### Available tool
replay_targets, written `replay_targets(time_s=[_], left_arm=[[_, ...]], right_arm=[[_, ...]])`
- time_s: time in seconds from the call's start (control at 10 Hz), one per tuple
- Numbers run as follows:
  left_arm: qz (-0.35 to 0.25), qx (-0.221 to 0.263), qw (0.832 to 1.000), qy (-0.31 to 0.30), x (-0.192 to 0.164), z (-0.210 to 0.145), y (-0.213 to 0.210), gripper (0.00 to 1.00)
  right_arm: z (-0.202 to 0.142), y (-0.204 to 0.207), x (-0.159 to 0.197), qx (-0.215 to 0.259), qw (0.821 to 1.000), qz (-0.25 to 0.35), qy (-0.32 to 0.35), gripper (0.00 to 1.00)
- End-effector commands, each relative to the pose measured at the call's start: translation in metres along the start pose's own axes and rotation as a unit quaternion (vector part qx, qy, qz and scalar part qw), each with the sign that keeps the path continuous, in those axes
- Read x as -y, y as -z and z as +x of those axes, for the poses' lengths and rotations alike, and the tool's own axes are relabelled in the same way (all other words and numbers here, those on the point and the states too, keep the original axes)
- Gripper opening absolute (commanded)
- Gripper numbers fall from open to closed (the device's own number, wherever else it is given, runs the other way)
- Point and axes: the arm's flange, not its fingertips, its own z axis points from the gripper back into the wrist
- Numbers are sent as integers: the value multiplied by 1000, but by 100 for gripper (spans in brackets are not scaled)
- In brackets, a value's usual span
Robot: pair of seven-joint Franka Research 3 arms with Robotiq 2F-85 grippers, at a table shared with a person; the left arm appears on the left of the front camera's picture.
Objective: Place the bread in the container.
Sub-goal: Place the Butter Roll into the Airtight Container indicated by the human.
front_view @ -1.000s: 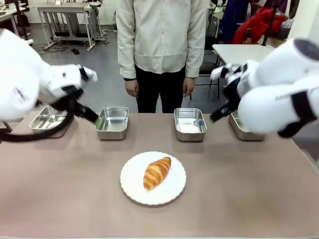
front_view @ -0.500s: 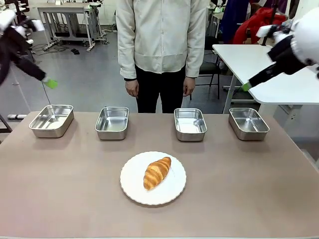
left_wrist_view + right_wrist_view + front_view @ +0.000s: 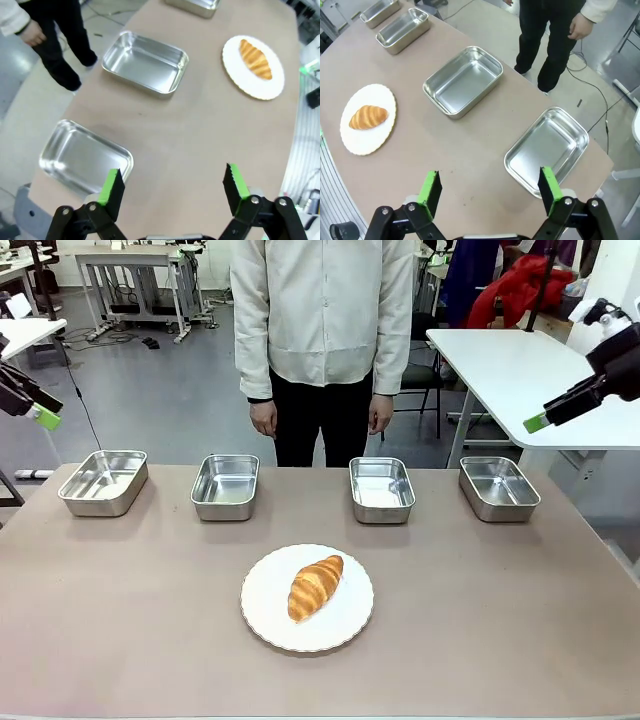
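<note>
One golden-brown, ridged croissant (image 3: 315,586) lies on a white plate (image 3: 262,608) at six o'clock on the table (image 3: 500,620). Four shiny steel trays (image 3: 100,505) line twelve o'clock, all empty. Left gripper (image 3: 172,186) and right gripper (image 3: 490,189) hang released, holding nothing.

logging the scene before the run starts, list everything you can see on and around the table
bread: one, golden-brown, lying on the plate
plate: one, white, near the middle of the table
steel trays: four, shiny silver, empty, in a row along the far side
table: one, dull brown, under everything
person: one, pale shirt and dark trousers, standing at the far side, hands hanging down
left gripper: one, black with green pads, open, raised over the table's left end
right gripper: one, black with green pads, open, raised over the table's right end
</note>
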Motion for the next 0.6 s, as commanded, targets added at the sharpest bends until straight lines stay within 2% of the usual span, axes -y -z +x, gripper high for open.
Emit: replay_targets(time_s=[0.0, 0.2, 0.3, 0.5], left_arm=[[-5, -1, 1000, -17, 9, 13, -1, 100], [-1, -4, 1000, -5, 3, 6, 2, 100], [2, 44, 999, -17, 0, 1, -23, 100], [18, 103, 994, -31, -10, -15, -56, 100]], right_arm=[[8, 0, -2, 1, 1000, -6, 12, 100], [2, 1, -1, -5, 1000, -5, -1, 100], [-5, -21, 9, 17, 1000, -9, -7, 100], [-25, -57, 33, 52, 999, 3, -11, 100]])
